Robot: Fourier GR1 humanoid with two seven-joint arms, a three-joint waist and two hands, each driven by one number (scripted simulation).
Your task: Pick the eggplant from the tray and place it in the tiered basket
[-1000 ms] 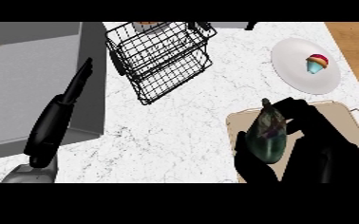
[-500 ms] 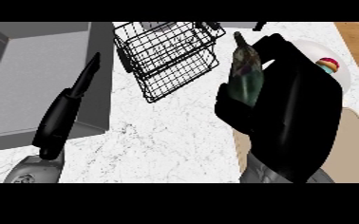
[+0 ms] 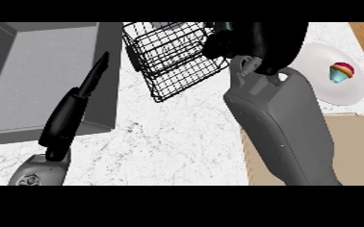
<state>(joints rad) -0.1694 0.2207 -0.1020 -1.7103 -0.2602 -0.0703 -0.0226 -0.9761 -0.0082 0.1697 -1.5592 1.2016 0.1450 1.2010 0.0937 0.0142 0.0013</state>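
At the left, the left hand is seen resting over the edge of the grey sink, its fingers straight. The black wire tiered basket stands mid-counter. Over its right rim the right hand is held, fingers curled; the eggplant is barely glimpsed there. Further right, a white plate and tan tray are seen.

Black wire tiered basket, white bench with grey speckles, grey sink, white plate, tan tray, black right hand.
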